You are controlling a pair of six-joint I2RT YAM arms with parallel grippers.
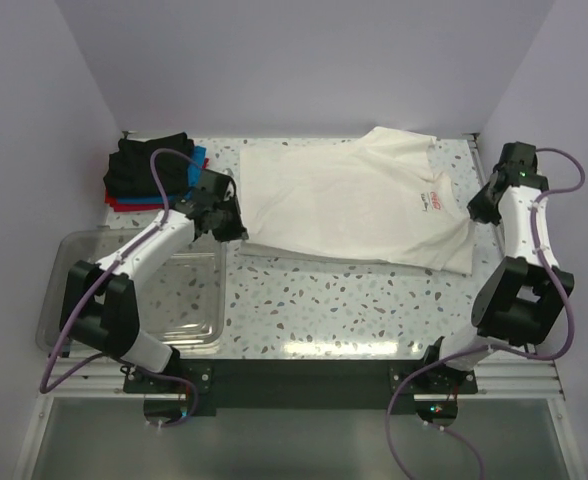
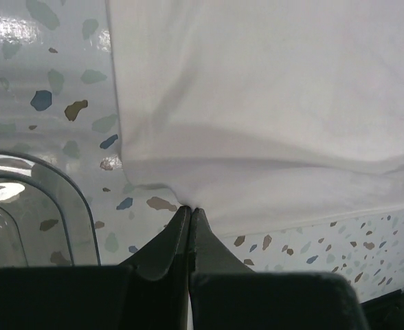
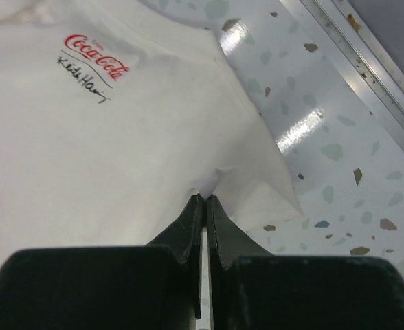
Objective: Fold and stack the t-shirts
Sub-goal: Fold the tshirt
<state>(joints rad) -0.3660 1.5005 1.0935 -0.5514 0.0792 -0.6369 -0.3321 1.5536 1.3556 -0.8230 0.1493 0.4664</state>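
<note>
A white t-shirt (image 1: 349,205) lies spread across the back of the speckled table, a small red logo (image 3: 97,55) near its right end. My left gripper (image 1: 236,228) is shut on the shirt's left corner, the cloth pinched at the fingertips (image 2: 189,208). My right gripper (image 1: 476,215) is shut on the shirt's right edge, where the fabric puckers at its tips (image 3: 203,196). A pile of folded t-shirts (image 1: 154,172), black on top with blue and red edges beneath, sits at the back left.
A clear plastic tub (image 1: 139,290) stands at the front left, under the left arm; its rim (image 2: 64,206) shows in the left wrist view. Purple walls close in the back and sides. A metal rail (image 3: 353,62) runs along the table's right edge.
</note>
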